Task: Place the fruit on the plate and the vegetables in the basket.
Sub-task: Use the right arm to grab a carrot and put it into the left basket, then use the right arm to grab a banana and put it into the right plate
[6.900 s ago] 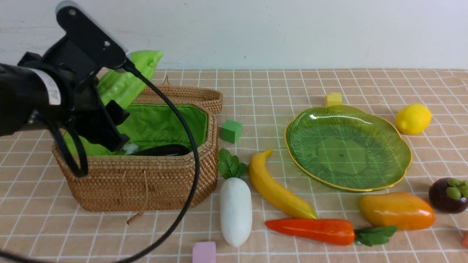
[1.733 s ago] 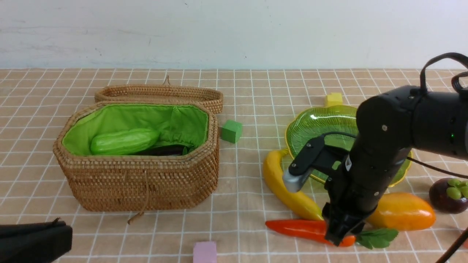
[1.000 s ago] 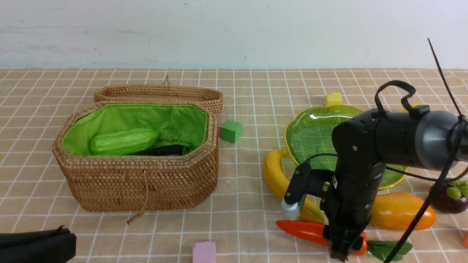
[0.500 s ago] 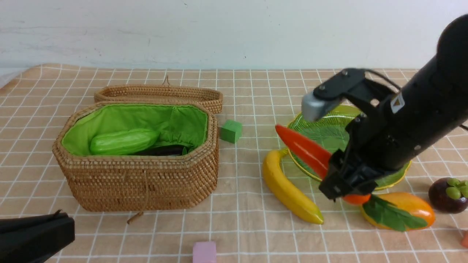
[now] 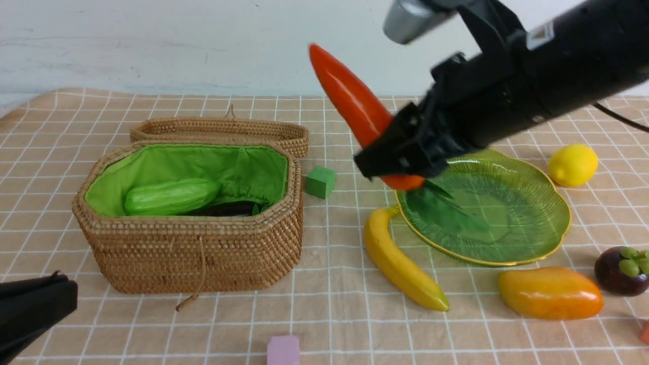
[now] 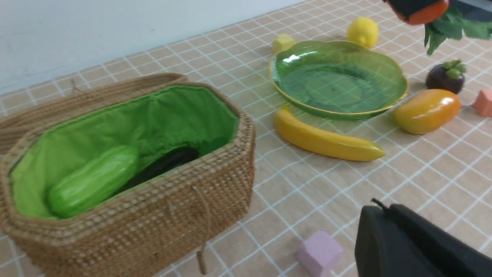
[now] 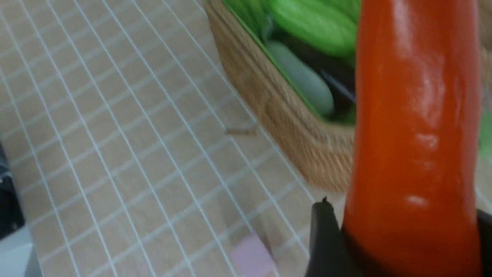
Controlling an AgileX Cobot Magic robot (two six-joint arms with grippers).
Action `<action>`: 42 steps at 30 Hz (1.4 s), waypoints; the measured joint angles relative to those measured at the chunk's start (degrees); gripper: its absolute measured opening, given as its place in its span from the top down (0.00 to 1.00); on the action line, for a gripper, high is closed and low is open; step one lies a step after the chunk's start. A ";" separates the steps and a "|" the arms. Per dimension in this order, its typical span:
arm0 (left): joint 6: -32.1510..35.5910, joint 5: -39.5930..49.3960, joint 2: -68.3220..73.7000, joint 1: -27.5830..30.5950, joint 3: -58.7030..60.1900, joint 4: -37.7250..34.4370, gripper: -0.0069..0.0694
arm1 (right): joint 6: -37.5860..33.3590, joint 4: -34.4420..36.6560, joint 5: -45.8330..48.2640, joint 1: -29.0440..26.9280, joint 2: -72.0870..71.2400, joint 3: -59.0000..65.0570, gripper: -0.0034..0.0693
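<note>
The bench (image 5: 329, 314), under its tan checked cloth, carries everything, so anything dropped lands among loose toys and may roll.

The large octagonal woven wicker basket (image 5: 203, 253) with bright green lining stands open at the robot's left, its lid folded back behind it. If the arm comes across too low, the load could strike the near rim and shove the light basket along the cloth.

The wide translucent green leaf-ribbed glass plate (image 5: 507, 261) is bare. It sits beneath the load's trailing leaves, so a slip here would put a vegetable on the fruit dish.

The right fingers (image 5: 400, 154) are clamped on the thick end of the long orange-red toy carrot (image 5: 355, 106). It is held high in the air between plate and basket, tip angled up and toward the basket. I judge that its glossy, tapered skin and the grip far from its middle could let it pivot or slide out.

The light green toy cucumber (image 5: 172, 196) and a dark purple eggplant (image 5: 228, 208) already fill the basket floor. The carrot may lodge on top of them and stick out.

The long yellow banana (image 5: 398, 266), orange-yellow mango (image 5: 550, 293), round lemon (image 5: 573, 165) and dark purple mangosteen (image 5: 621, 271) lie on the bench around the plate.

The left fingers (image 5: 30, 312) sit low at the near left, and they are closed on nothing.
</note>
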 joint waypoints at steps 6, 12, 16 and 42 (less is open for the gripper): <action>-14.98 0.00 0.00 0.00 0.00 9.62 0.93 | -14.56 8.10 -4.50 6.73 15.43 -17.31 0.44; -24.20 0.64 0.00 0.00 0.00 15.41 0.93 | -22.77 8.73 -11.25 8.17 33.11 -33.86 0.44; -25.01 0.85 0.00 0.00 0.00 15.90 0.93 | -24.76 7.29 -13.53 8.17 40.24 -37.74 0.39; 10.02 -1.93 0.00 0.00 0.00 -18.82 0.93 | 40.90 -39.48 20.79 5.38 12.15 -17.47 0.92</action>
